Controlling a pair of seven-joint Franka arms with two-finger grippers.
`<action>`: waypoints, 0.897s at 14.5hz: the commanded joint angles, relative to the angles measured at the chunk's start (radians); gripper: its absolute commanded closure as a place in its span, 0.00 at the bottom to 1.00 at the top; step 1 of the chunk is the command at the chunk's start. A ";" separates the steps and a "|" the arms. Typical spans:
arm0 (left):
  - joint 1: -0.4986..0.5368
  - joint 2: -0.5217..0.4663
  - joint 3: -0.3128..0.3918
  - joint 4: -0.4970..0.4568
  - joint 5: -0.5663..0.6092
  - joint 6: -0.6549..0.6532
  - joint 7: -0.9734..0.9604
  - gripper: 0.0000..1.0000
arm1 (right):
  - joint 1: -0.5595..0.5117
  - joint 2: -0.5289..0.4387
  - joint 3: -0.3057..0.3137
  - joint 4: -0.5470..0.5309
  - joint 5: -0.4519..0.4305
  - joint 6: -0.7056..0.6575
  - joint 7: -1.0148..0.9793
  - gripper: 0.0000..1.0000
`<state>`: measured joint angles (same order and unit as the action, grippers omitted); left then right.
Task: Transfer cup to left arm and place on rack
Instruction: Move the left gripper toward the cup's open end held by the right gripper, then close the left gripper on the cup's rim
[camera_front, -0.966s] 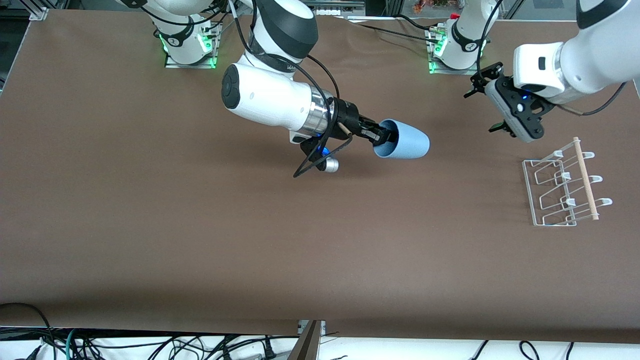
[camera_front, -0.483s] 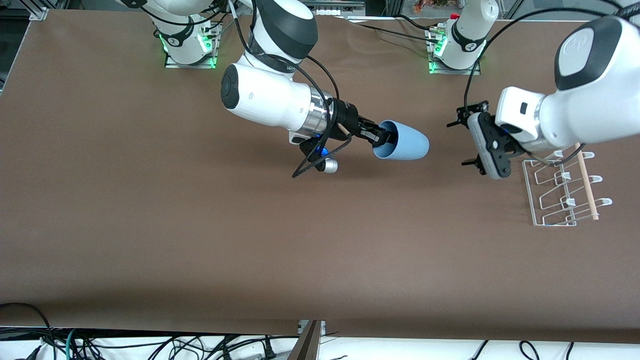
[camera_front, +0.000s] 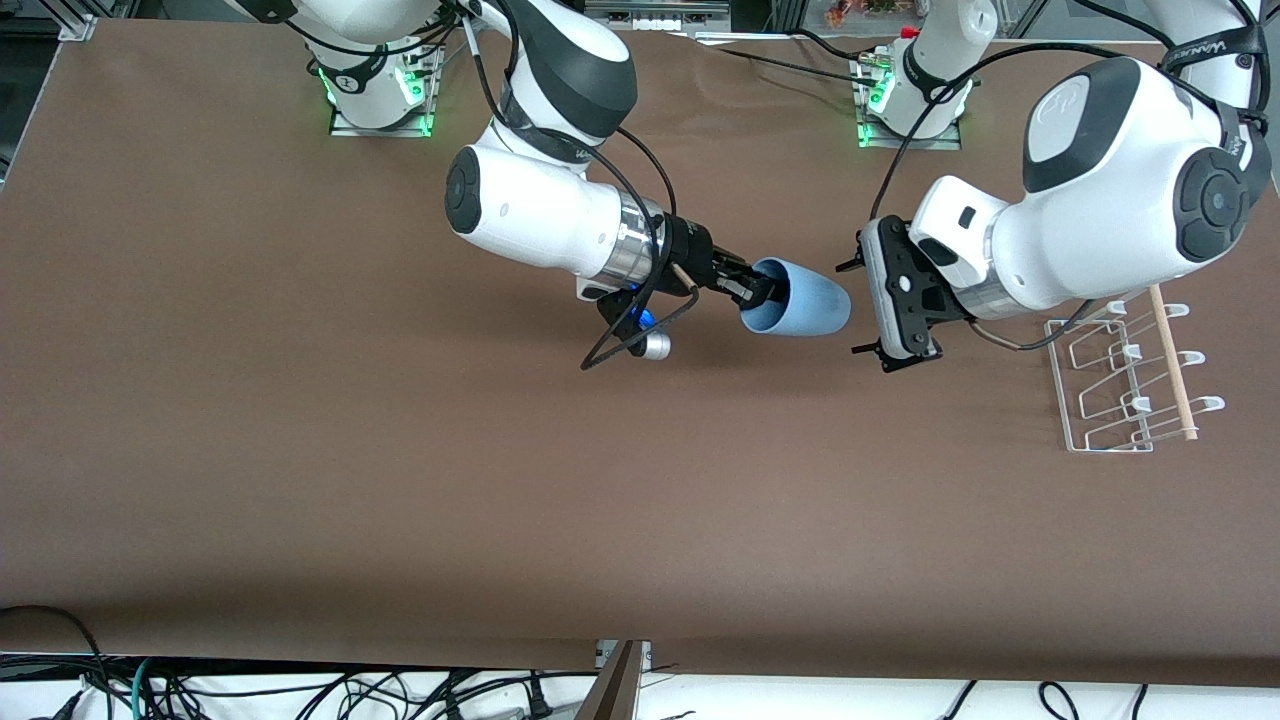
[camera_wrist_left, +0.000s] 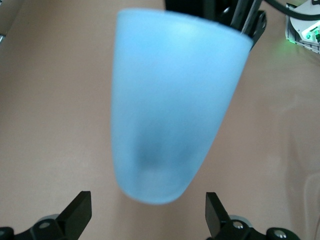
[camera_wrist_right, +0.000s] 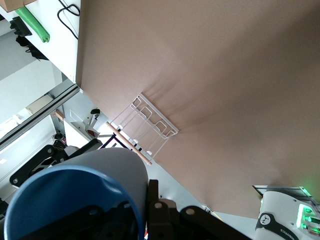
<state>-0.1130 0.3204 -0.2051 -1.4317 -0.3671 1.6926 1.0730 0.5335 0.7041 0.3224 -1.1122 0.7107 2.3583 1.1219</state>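
1. A brown table (camera_front: 400, 480) fills the front view; green-lit arm bases are seen along its top edge, and loose cables are seen on the floor at its nearest edge.

2. The rack (camera_front: 1130, 375) is set on the table toward the left arm's end, its wooden dowel (camera_front: 1170, 362) laid across the wire loops.

3. The right arm (camera_front: 540, 215), marked by a silver wrist cuff, is stretched high and slanting downward over the middle of the table. The right gripper (camera_front: 762, 291) is closed on the rim of the cup (camera_front: 797, 298), with one finger seemingly set inside the mouth, though the grip is partly hidden.

4. The cup is held in the air over the table's middle, lying on its side. Its long axis runs along the table's length, with the mouth turned to the right gripper and the closed base pointed at the left gripper (camera_front: 867, 307).

5. The left arm (camera_front: 1100, 200) is bent high over the table beside the rack. The left gripper is spread wide; in the left wrist view both fingertips (camera_wrist_left: 80, 210) are seen flanking the cup's base (camera_wrist_left: 160, 180) without touching it.
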 joint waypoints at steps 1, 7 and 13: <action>-0.031 0.022 -0.004 0.027 -0.013 0.047 0.036 0.00 | 0.014 0.011 -0.002 0.017 -0.011 0.032 0.004 1.00; -0.094 0.060 -0.010 0.023 -0.029 0.163 0.088 0.65 | 0.019 0.017 -0.002 0.017 -0.013 0.047 0.004 1.00; -0.088 0.055 -0.010 0.019 -0.032 0.148 0.085 0.94 | 0.019 0.017 0.000 0.017 -0.013 0.047 0.002 1.00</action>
<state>-0.1878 0.3572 -0.2149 -1.4315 -0.3681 1.8460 1.1406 0.5388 0.7185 0.3106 -1.1177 0.7011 2.3879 1.1220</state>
